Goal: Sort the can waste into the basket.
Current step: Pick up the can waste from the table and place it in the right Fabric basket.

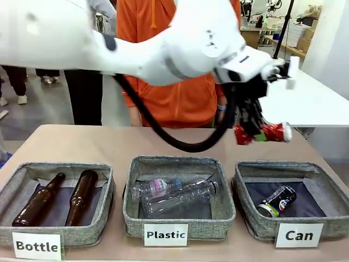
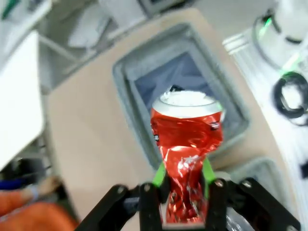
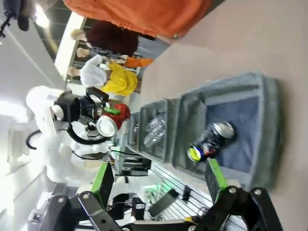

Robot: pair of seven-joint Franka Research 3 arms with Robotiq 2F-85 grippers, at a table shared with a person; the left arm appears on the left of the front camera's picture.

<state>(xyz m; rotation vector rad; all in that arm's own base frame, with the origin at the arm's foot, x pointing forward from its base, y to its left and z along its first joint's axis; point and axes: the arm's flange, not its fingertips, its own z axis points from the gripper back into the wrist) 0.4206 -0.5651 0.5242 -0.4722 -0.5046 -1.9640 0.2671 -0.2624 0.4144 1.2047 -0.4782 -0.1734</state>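
Observation:
My left gripper [image 1: 252, 134] reaches across to the right side of the table and is shut on the red crushed can [image 1: 271, 132]. It holds the can in the air above the far rim of the "Can" basket [image 1: 255, 226]. In the left wrist view the green pads [image 2: 159, 174] pinch the crushed lower part of the red can [image 2: 186, 137], with the basket [image 2: 126, 82] below it. The black can [image 1: 277, 200] lies on its side inside that basket. My right gripper [image 3: 159, 178] stands open with nothing between its fingers, looking at the black can [image 3: 211, 139] from the side.
The "Plastic" basket [image 1: 136, 218] in the middle holds clear bottles. The "Bottle" basket [image 1: 103, 213] at the left holds two brown glass bottles. A person in an orange top [image 1: 180, 98] stands at the far side. A thick black cable [image 1: 163, 134] hangs from my left arm.

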